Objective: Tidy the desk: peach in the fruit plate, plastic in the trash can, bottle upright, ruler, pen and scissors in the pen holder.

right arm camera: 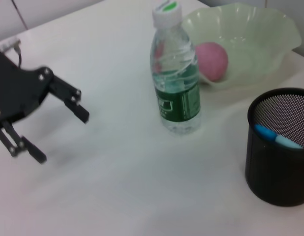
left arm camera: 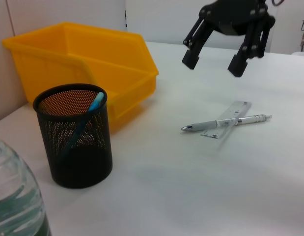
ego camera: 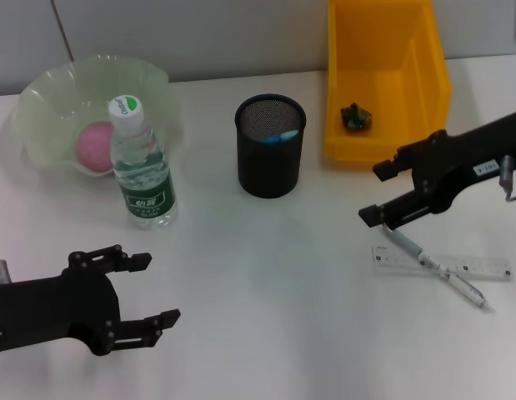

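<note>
- Pen (ego camera: 437, 269) lies crossed over the ruler (ego camera: 441, 264) on the table (ego camera: 266, 292), its tip end under the right gripper (ego camera: 378, 192), whose fingers are spread and empty.
- Left gripper (ego camera: 149, 289) hangs open near the upright bottle (ego camera: 141, 167).
- Pen holder (ego camera: 270, 146) hides most of a blue-handled item (ego camera: 280, 136).

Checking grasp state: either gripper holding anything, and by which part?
Nothing held. Left gripper open, empty. Right gripper open above the pen and ruler.
</note>
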`<action>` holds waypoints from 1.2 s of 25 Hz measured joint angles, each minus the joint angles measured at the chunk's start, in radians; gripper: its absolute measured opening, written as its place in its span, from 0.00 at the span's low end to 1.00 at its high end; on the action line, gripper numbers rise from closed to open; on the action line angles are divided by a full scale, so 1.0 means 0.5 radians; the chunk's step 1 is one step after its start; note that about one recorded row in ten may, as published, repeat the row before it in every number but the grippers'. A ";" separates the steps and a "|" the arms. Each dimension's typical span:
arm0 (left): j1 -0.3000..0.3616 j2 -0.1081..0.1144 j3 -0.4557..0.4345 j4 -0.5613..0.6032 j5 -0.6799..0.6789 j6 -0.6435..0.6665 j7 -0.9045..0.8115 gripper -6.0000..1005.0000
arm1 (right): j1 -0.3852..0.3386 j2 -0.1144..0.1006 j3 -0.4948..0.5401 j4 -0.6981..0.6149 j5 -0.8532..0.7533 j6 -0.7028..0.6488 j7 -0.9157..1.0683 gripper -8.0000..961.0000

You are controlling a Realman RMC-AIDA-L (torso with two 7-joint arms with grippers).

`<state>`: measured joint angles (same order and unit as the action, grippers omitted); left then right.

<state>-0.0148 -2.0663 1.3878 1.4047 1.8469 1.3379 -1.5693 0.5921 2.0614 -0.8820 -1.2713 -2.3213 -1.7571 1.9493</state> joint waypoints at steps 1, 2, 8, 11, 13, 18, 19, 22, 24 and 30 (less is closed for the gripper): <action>-0.008 0.000 0.006 -0.011 0.000 0.001 0.000 0.82 | 0.014 -0.002 -0.002 -0.032 -0.009 -0.019 0.061 0.85; -0.008 0.000 0.006 -0.011 0.000 0.001 0.000 0.82 | 0.025 -0.005 -0.003 -0.062 -0.018 -0.031 0.109 0.85; -0.060 -0.002 0.008 -0.068 0.000 0.002 -0.022 0.82 | 0.101 -0.021 -0.007 -0.153 -0.069 -0.017 0.298 0.85; -0.063 -0.004 0.007 -0.075 0.000 0.002 -0.023 0.82 | 0.165 -0.038 -0.023 -0.157 -0.152 -0.059 0.377 0.85; -0.084 -0.003 0.000 -0.099 0.000 0.003 -0.023 0.82 | 0.196 -0.044 -0.069 -0.158 -0.221 -0.090 0.368 0.85; -0.109 0.000 0.001 -0.126 -0.002 0.003 -0.025 0.82 | 0.225 -0.031 -0.312 -0.205 -0.386 -0.181 0.126 0.84; -0.109 0.000 0.001 -0.126 -0.002 0.003 -0.025 0.82 | 0.218 -0.019 -0.385 -0.233 -0.442 -0.184 0.068 0.84; -0.115 -0.001 0.001 -0.129 -0.003 0.003 -0.026 0.82 | 0.208 0.009 -0.534 -0.278 -0.578 -0.163 -0.010 0.84; -0.115 -0.002 -0.003 -0.138 -0.011 0.003 -0.027 0.82 | 0.218 0.015 -0.596 -0.281 -0.625 -0.158 -0.015 0.84; -0.114 -0.004 -0.005 -0.149 -0.018 0.002 -0.036 0.82 | 0.232 0.022 -0.675 -0.275 -0.695 -0.163 -0.017 0.84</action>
<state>-0.0717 -2.0685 1.3853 1.3304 1.8380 1.3388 -1.5874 0.7082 2.0723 -1.2196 -1.4089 -2.6687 -1.8384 1.9406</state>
